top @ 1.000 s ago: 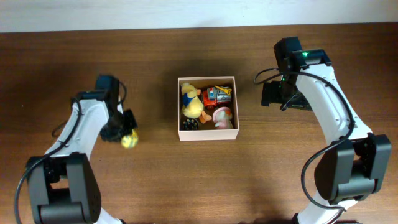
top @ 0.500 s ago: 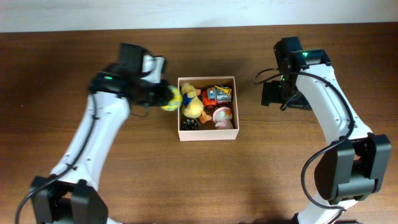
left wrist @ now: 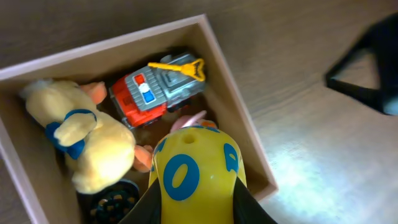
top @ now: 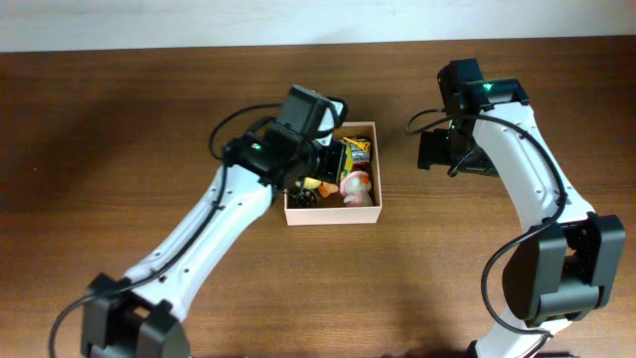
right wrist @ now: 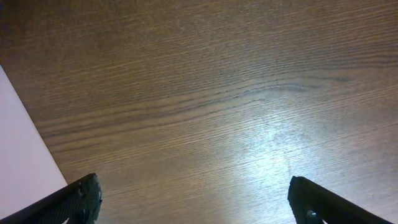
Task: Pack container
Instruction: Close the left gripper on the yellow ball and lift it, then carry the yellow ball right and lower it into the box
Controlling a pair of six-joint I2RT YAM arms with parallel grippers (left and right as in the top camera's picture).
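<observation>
Packing looks nearly done: the square white cardboard container [top: 333, 215], near the counter's middle, holds a yellow plush duck [left wrist: 87, 143] and a red toy truck [left wrist: 158, 90]. Above it the left end effector [left wrist: 196, 210] clamps a yellow blue-ringed toy [left wrist: 196, 168], not yet released; the right end effector [right wrist: 199, 208] gapes wide, empty.

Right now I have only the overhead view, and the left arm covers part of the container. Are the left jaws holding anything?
Observer: Yes. The left wrist view shows a yellow toy with blue rings clamped in the left jaws, over the container.
Operator: What sits beneath it?
Observer: A pink toy, partly hidden behind the yellow one.
Operator: And the right jaws?
Observer: Wide open, with only bare table between them.
</observation>
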